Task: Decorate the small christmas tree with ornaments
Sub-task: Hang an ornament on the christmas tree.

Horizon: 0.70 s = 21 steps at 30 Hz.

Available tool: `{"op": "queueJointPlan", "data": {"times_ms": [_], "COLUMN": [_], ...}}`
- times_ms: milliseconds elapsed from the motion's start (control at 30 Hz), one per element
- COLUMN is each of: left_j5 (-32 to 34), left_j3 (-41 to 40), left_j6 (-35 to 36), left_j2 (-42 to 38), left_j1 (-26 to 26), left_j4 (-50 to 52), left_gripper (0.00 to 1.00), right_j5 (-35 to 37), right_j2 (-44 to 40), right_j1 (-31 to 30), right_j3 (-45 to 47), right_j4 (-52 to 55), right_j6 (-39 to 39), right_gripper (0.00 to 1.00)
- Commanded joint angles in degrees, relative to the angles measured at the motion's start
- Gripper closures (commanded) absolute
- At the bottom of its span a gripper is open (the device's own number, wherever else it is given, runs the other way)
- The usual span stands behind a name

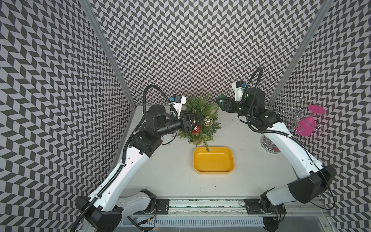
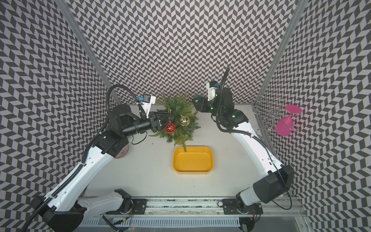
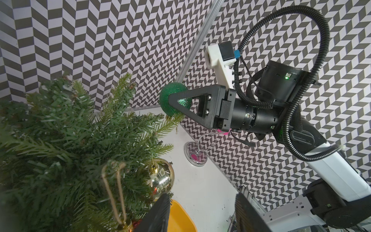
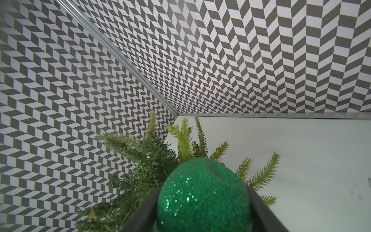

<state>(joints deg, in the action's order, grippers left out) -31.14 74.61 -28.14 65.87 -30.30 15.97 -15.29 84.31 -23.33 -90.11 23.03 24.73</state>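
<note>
Glitter coats the green bauble (image 4: 202,194) clamped across its middle by the right jaws, just short of the small christmas tree (image 1: 202,108); it looks light, rigid and probably crushable, while the left jaws stand parted and empty beside the red bauble (image 1: 195,129).

You've got a yellow tray (image 1: 213,160) sitting on the white table (image 1: 172,160), plus a pink wine glass (image 1: 305,124) hanging upside down on a wire rack (image 1: 289,112).
</note>
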Motion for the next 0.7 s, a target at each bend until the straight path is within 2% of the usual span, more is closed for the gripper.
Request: {"op": "queueJointPlan", "data": {"times_ms": [0,667], "left_j5": [0.2,1.3], "left_j3": [-0.7,-0.9], "left_j6": [-0.4,-0.7], "left_j2": [-1.4,-2.8], "left_j1": [-0.7,-2.1], "left_j4": [-1.6,-1.0], "left_gripper": [0.46,0.46], "right_j5": [-0.4,-3.7], "right_j2": [-3.5,-11.0], "right_j1": [0.7,1.9], "right_j3": [1.3,16.3], "right_j4": [-5.1,-16.2], "right_j6": [1.2,11.2], "right_gripper": [0.4,0.4]}}
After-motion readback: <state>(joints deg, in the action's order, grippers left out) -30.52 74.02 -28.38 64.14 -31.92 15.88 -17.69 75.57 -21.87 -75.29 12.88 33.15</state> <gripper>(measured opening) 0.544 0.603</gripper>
